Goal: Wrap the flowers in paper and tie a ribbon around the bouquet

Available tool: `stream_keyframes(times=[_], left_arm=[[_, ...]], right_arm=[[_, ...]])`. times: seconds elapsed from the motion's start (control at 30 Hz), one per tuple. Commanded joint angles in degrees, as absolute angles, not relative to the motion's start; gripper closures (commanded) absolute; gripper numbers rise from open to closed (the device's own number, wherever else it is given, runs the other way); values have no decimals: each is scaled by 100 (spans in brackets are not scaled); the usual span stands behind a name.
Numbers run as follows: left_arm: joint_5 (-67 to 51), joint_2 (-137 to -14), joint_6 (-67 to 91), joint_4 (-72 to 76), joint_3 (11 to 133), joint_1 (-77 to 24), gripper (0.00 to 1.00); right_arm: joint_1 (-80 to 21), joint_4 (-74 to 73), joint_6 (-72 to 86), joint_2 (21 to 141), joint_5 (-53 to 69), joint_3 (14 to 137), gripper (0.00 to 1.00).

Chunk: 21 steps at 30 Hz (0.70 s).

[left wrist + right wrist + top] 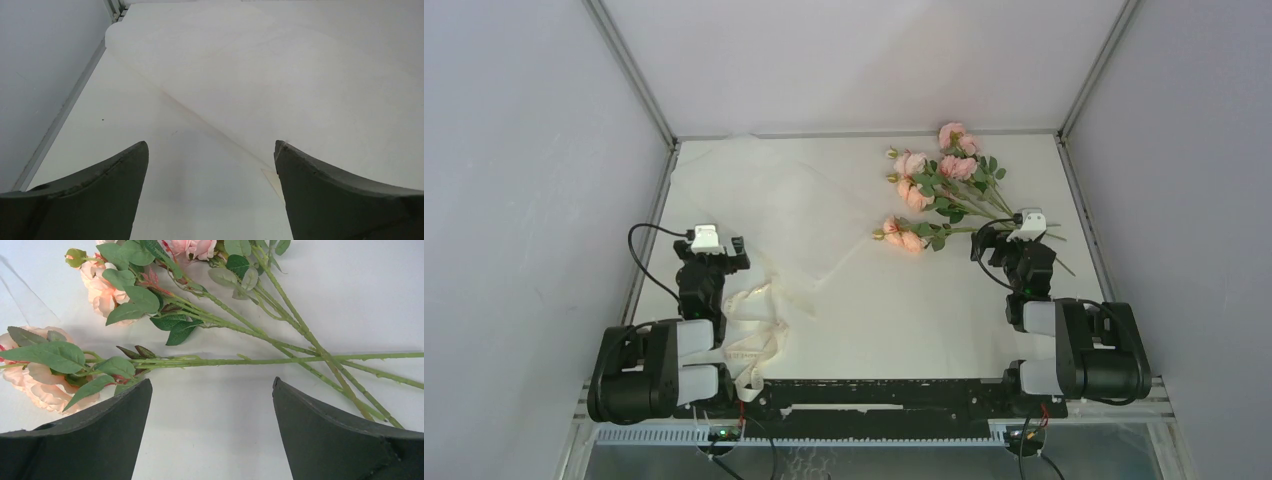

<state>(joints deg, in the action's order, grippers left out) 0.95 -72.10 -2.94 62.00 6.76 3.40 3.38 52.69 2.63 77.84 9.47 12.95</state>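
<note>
Flowers (929,190) lie fanned at far right, beside the paper (754,200), stems crossing just ahead of the right gripper (212,385), which is spread wide and empty. Left gripper (211,147) gapes likewise over the paper, with the ribbon (754,340) heaped beside its arm. Gathering step, likely: next, pinch the crossed stems together.
</note>
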Motion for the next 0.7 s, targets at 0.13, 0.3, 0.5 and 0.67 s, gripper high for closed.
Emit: stream_keyframes(times=[0.13, 0.3, 0.5, 0.67], left_arm=[[133, -7173, -228, 6372, 913, 367, 0], [781, -7056, 79, 5486, 1351, 396, 4], [531, -6499, -351, 172, 4391, 477, 14], [-718, -6047, -935, -2708, 5545, 147, 23]], right_arm=[[373, 5430, 195, 7756, 948, 1480, 0], [452, 2755, 695, 6851, 896, 2786, 5], [82, -480, 2421, 7059, 2519, 4907, 39], [-1784, -1036, 3305, 7210, 2016, 5206, 42]])
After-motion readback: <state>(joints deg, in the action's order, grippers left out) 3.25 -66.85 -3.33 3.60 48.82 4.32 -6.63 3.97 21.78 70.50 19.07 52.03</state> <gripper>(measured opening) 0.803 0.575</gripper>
